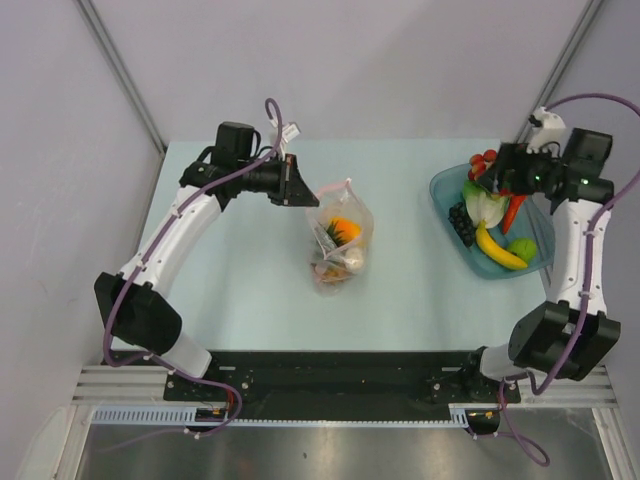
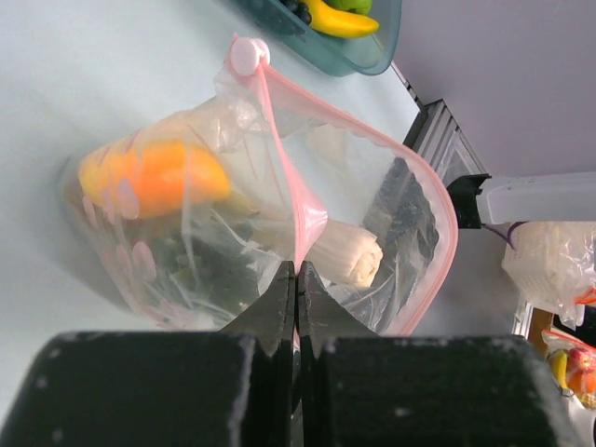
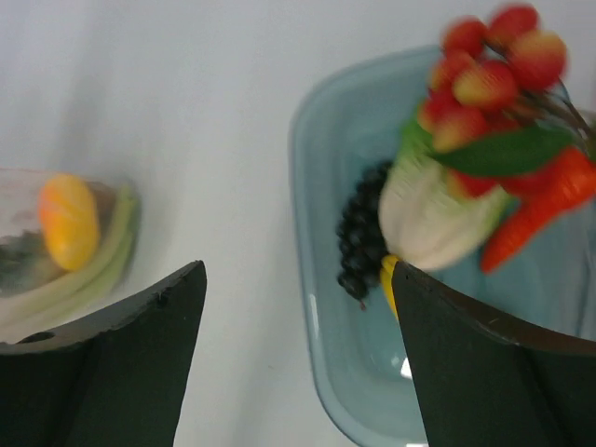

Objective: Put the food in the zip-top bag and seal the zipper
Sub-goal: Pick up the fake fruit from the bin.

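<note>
My left arm reached out over the table (image 1: pixel 230 270). The left gripper (image 2: pixel 296 279) was turned sideways, its jaws pressed together on the zipper (image 2: pixel 284 158) of the zip-top bag (image 1: pixel 338 235). The bag stood mid-table with its mouth gaping, and an orange (image 2: pixel 154 177) and green stalks (image 2: pixel 354 259) lay inside it. My right arm bent inward above the teal bowl (image 1: pixel 445 185) at the far right. The right gripper (image 3: pixel 298 270) was spread wide, holding nothing, over the bunch of red fruits, grapes (image 3: pixel 363 237), carrot (image 3: pixel 540 200) and banana (image 1: pixel 500 250).
</note>
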Robot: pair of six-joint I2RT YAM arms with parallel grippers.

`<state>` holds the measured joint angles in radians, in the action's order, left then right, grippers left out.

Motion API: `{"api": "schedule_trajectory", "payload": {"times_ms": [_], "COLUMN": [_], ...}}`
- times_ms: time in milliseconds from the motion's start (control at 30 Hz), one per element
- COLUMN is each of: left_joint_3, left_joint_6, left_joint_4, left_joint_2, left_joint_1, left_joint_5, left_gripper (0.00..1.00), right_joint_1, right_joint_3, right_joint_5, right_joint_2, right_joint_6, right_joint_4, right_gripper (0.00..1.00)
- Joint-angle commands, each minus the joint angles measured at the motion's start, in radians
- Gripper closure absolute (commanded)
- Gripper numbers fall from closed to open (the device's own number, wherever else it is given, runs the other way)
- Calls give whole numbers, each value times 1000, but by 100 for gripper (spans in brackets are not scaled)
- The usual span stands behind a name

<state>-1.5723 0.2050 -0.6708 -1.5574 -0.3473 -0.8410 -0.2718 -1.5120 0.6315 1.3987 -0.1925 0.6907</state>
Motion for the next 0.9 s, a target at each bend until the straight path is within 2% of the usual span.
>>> {"api": "schedule_trajectory", "payload": {"times_ms": [0, 33, 133, 167, 200, 300, 367, 633, 800, 867], "left_joint_3": [23, 21, 12, 11, 11, 11, 14, -3, -6, -6], "left_joint_6": [8, 8, 10, 11, 11, 5, 4, 1, -3, -3], "left_joint_4": [48, 48, 51, 51, 53, 53, 56, 59, 48, 46], "left_joint_2": [43, 39, 22, 17, 8, 0, -4, -30, -35, -36], "left_joint_1": [-2, -2, -2, -2, -2, -2, -2, -1, 8, 13], "left_joint_5": [-10, -12, -18, -21, -26, -27, -30, -20, -17, -15], "left_gripper": [100, 100, 100, 100, 100, 100, 100, 100, 100, 100], "right_joint_1": [-128, -129, -129, -129, -129, -125, -127, -78, -58, -58], "right_joint_3": [6, 6, -10, -23, -51, -122, -148, -139, -85, -74], "right_joint_5": [-47, -138, -284, -309, -326, -439, -512, -711, -776, -785], "right_joint_2": [49, 71, 123, 178, 207, 327, 367, 474, 503, 514], "right_joint_6": [-157, -203, -385, -494, -539, -619, -613, -365, -315, -312], "right_joint_4": [187, 196, 231, 280, 315, 389, 382, 244, 202, 185], "right_gripper": [16, 16, 16, 17, 21, 26, 26, 29, 22, 13]}}
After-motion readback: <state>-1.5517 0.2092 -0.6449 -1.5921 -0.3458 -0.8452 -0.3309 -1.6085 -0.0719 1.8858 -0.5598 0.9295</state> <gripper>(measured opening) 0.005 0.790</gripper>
